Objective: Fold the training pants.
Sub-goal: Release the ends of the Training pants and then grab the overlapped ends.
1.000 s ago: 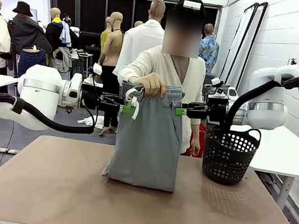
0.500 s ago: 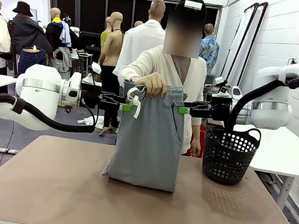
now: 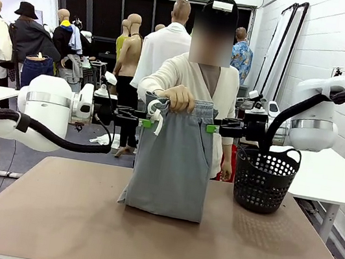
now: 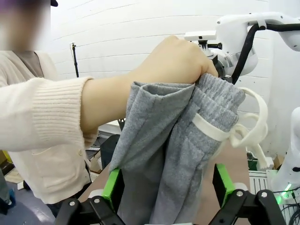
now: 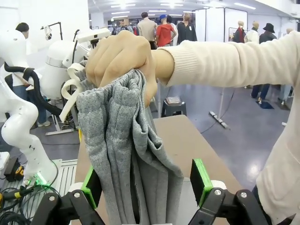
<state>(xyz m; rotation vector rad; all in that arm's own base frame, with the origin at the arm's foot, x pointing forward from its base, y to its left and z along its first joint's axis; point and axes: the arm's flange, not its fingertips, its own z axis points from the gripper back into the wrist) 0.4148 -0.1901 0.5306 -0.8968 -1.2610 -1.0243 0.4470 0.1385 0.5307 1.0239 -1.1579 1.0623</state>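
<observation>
A person across the wooden table (image 3: 66, 218) holds up a pair of light grey jersey training pants (image 3: 173, 169) by the gathered waistband, bunched in one fist (image 3: 179, 98). The pants hang straight down and their lower end rests on the table near its middle. The white drawstring (image 3: 156, 110) loops out beside the hand.

The left gripper (image 3: 146, 124) reaches in level at the waistband's left edge and the right gripper (image 3: 211, 128) at its right edge. Seen from the left wrist, the green pads (image 4: 112, 186) stand wide apart with the grey cloth hanging between them, not pinched. The right wrist camera shows the same: pads (image 5: 201, 180) spread apart, fabric draped in the gap, unclamped.

A black perforated plastic basket (image 3: 263, 180) with a handle sits on the table's right side, just beside the pants.
</observation>
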